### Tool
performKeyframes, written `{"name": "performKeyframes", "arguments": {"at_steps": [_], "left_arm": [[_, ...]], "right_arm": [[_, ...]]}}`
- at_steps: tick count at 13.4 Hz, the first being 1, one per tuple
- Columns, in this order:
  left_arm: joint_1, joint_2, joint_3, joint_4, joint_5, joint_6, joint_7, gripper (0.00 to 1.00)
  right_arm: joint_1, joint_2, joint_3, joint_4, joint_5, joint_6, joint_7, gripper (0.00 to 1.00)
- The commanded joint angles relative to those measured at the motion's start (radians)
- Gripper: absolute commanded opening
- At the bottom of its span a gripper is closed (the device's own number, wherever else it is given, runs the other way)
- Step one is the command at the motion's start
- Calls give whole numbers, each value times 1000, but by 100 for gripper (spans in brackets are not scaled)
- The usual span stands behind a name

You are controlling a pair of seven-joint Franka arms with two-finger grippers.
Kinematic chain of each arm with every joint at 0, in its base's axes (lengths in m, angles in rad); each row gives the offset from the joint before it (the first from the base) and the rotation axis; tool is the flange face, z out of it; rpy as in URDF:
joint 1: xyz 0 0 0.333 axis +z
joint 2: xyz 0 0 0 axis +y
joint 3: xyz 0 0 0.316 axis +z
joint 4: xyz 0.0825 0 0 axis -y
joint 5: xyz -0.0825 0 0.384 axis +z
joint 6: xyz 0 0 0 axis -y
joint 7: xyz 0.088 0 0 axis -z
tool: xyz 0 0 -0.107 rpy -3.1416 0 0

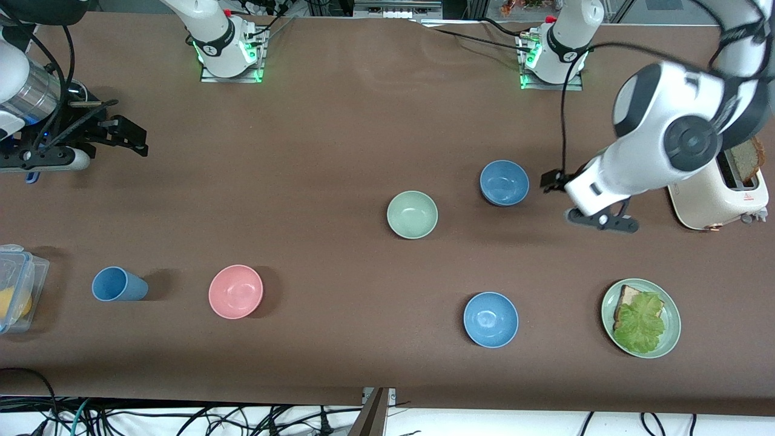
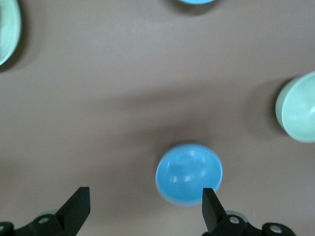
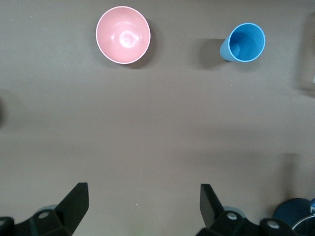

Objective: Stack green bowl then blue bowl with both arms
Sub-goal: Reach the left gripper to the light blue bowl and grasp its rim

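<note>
The green bowl [image 1: 412, 214] sits upright near the middle of the brown bench [image 1: 339, 139], apart from everything. The blue bowl [image 1: 504, 182], the dusty one, stands a little farther from the front camera and toward the left arm's end, well apart from the green bowl. The left gripper [image 2: 142, 209] hangs in the air just beside the blue bowl, fingers [image 2: 76, 206] spread wide with nothing between them. The right gripper [image 3: 142, 206] waits over bare bench at the right arm's end, its fingers also wide apart and empty. A brighter blue bowl [image 1: 491, 319], a pink bowl [image 1: 235, 291] and a blue cup [image 1: 118, 284] lie nearer the front camera. The toaster [image 1: 720, 194] carries a small red mark, too small to read.
</note>
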Motion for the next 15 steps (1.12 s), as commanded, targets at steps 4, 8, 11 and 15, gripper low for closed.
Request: {"name": "performKeyframes", "arguments": {"at_steps": [4, 8, 11, 15], "left_arm": [[-35, 108, 6, 24, -10, 165, -7, 100], [-22, 22, 5, -118, -10, 117, 8, 100], [-24, -81, -6, -392, -7, 310, 10, 100], [-34, -66, -8, -575, 45, 575, 112, 100]], "right_arm": [[-2, 6, -3, 22, -6, -35, -3, 100], [-1, 6, -3, 22, -6, -37, -3, 100], [-1, 6, -3, 22, -4, -37, -3, 100], [-1, 6, -3, 22, -4, -37, -3, 100]]}}
